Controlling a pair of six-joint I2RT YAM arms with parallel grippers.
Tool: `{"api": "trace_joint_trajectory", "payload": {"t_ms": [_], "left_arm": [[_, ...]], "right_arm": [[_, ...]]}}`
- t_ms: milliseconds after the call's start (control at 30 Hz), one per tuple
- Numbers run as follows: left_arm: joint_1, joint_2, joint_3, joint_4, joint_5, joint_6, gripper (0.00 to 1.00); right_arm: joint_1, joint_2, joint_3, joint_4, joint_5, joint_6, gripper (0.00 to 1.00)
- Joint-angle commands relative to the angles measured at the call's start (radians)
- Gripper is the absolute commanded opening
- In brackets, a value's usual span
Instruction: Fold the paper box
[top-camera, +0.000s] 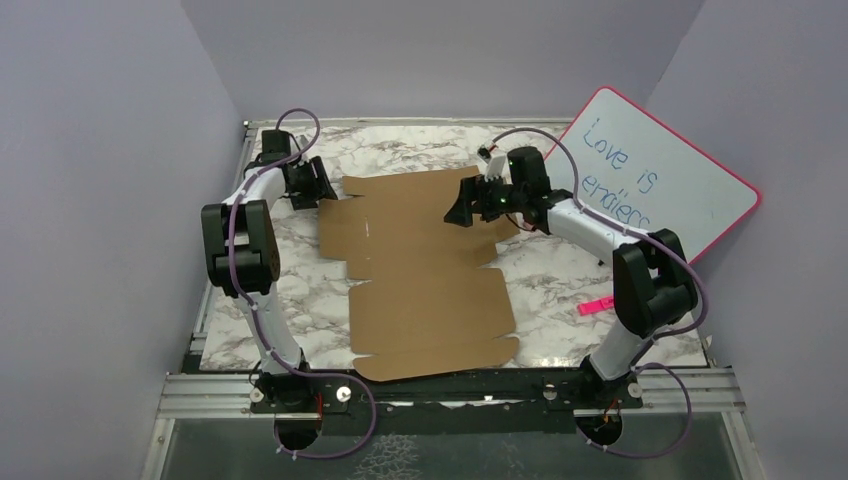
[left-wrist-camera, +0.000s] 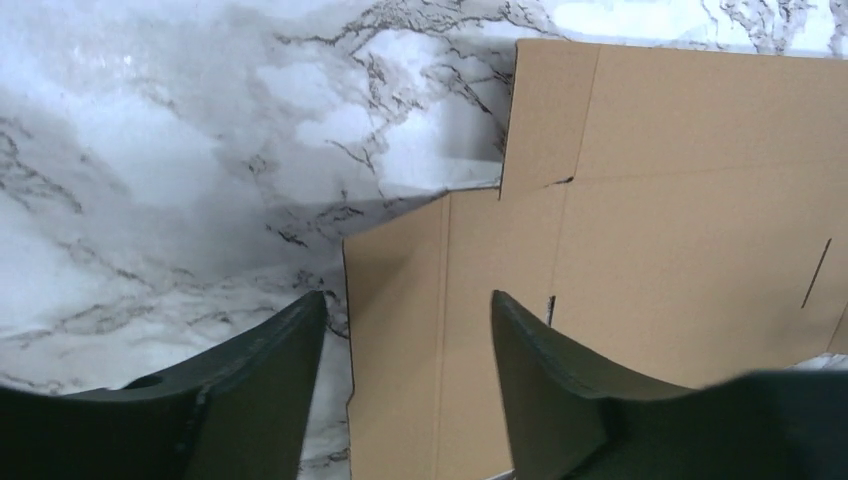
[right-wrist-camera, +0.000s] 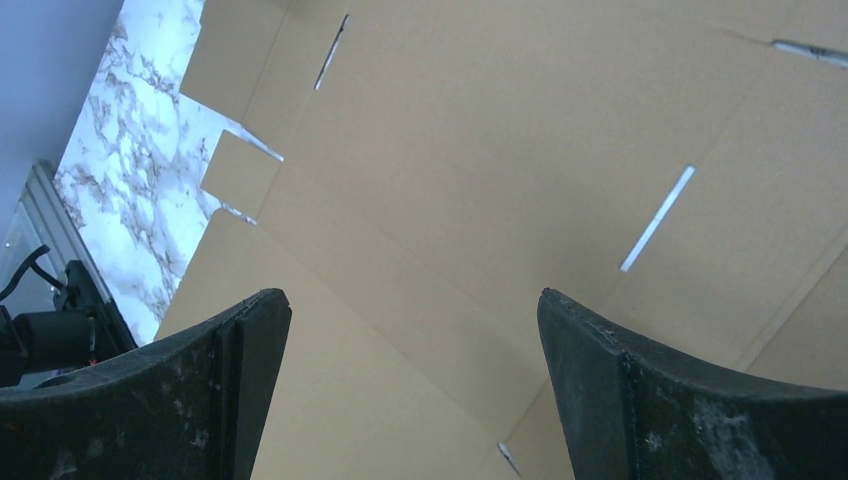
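Fingers (left-wrist-camera: 260, 390) of the left gripper (left-wrist-camera: 408, 300) stand partly apart at the left edge of the flat brown die-cut cardboard sheet (top-camera: 425, 270), while the right gripper (right-wrist-camera: 410, 295) is spread wide over its far right part.
Only the top view shows the cardboard sheet whole, lying unfolded mid-way across the white marble-patterned table (top-camera: 280, 290), with a pink-rimmed whiteboard (top-camera: 690, 170) leaning at the right. The left wrist view alone shows that nothing is pinched, and the flap's edge runs under the gap. The right wrist view alone shows thin slits in the panel below.
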Motion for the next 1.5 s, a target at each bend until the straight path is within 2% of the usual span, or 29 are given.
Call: {"api": "trace_joint_trajectory", "payload": {"t_ms": [0, 167, 300, 400, 567, 867, 1000, 1133, 1300, 1467], "left_arm": [[0.013, 0.067, 0.073, -0.023, 0.07, 0.043, 0.56], [0.013, 0.073, 0.068, -0.024, 0.087, 0.083, 0.32], [0.013, 0.053, 0.054, -0.023, 0.107, 0.124, 0.19], [0.013, 0.021, 0.029, -0.017, 0.113, 0.149, 0.1], [0.008, -0.063, -0.009, 0.001, 0.117, 0.164, 0.02], [-0.082, -0.204, -0.049, 0.015, 0.047, 0.236, 0.0], [-0.11, -0.25, -0.059, 0.022, 0.012, 0.276, 0.0], [-0.161, -0.287, -0.074, 0.041, -0.014, 0.285, 0.0], [-0.194, -0.32, -0.089, 0.062, -0.016, 0.296, 0.0], [-0.214, -0.35, -0.104, 0.075, -0.015, 0.3, 0.0]], "right_arm": [[0.006, 0.041, 0.058, 0.038, -0.032, -0.041, 1.0], [0.005, 0.072, 0.092, 0.038, -0.036, -0.061, 1.0], [0.005, 0.099, 0.125, 0.038, -0.033, -0.079, 1.0], [0.005, 0.11, 0.155, 0.038, -0.028, -0.109, 1.0], [0.006, 0.137, 0.253, 0.004, -0.017, -0.207, 1.0], [0.006, 0.192, 0.397, -0.101, -0.015, -0.488, 1.0], [0.006, 0.223, 0.441, -0.206, -0.094, -0.658, 1.0], [0.005, 0.279, 0.519, -0.279, -0.062, -0.712, 0.97], [-0.009, 0.427, 0.751, -0.486, -0.076, -0.764, 0.84], [-0.043, 0.511, 0.841, -0.542, -0.203, -0.766, 0.8]]}}
